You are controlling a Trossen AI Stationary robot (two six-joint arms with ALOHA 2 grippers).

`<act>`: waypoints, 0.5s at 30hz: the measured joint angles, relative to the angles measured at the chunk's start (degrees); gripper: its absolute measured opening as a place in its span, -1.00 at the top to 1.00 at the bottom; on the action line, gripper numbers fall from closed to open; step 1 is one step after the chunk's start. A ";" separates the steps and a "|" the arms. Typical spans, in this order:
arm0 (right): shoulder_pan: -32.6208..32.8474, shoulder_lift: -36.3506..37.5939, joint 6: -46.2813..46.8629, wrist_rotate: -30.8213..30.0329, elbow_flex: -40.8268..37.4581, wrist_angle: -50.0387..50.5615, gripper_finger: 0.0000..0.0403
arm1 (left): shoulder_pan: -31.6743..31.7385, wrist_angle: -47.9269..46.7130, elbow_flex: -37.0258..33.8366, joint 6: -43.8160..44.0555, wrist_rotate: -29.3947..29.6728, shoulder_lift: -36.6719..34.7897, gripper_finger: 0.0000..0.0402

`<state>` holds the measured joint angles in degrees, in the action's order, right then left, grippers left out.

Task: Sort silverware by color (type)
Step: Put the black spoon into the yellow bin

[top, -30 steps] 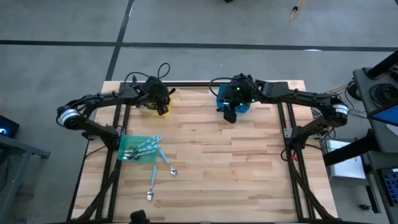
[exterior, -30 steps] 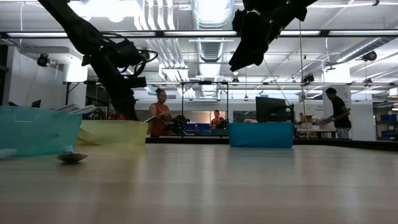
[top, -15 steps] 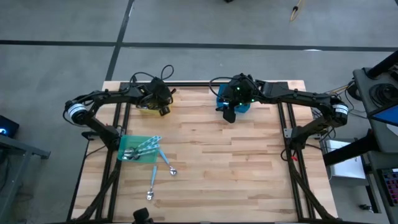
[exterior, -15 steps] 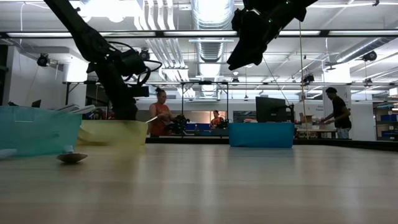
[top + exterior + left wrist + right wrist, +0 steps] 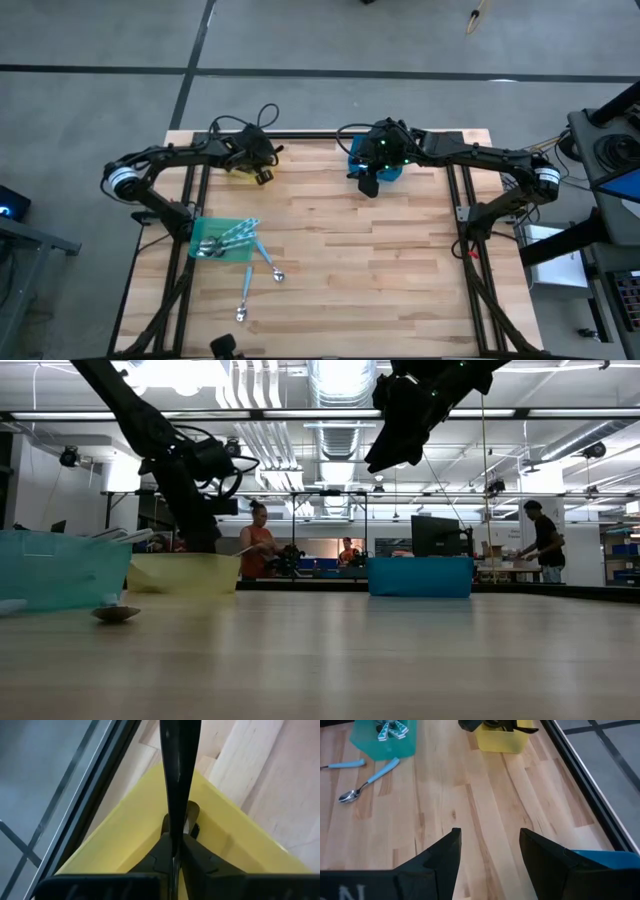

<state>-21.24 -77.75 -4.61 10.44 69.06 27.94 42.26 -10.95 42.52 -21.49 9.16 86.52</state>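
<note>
Now pinched together: left claw [image 5: 177, 827] over the yellow bin [image 5: 238, 172]. Right claw [image 5: 487, 851] apart above the desk [image 5: 400, 250].

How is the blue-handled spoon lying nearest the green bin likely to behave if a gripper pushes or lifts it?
The spoon looks slim and rigid, so it should stay stiff. It lies flat on the smooth table, so a push would probably slide or spin it. Its rounded bowl may rock, and the thin handle offers little grip.

Only letter "N" legible, on right arm's wrist housing [image 5: 351, 892].
</note>
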 joint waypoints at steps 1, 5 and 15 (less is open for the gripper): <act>0.00 0.00 0.26 0.00 0.00 0.00 0.05 | 0.00 -0.03 0.00 0.21 -0.01 -0.19 0.97; 0.00 0.00 0.30 0.00 0.00 0.00 0.05 | 0.00 -0.97 0.00 0.86 -0.04 -1.48 0.98; -0.01 -0.01 0.28 0.01 0.00 0.00 0.05 | 0.00 -6.19 0.00 -3.25 -2.20 -10.18 0.99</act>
<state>-21.24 -77.77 -4.34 10.45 69.06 27.94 42.26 -17.15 42.52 -24.74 6.96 76.34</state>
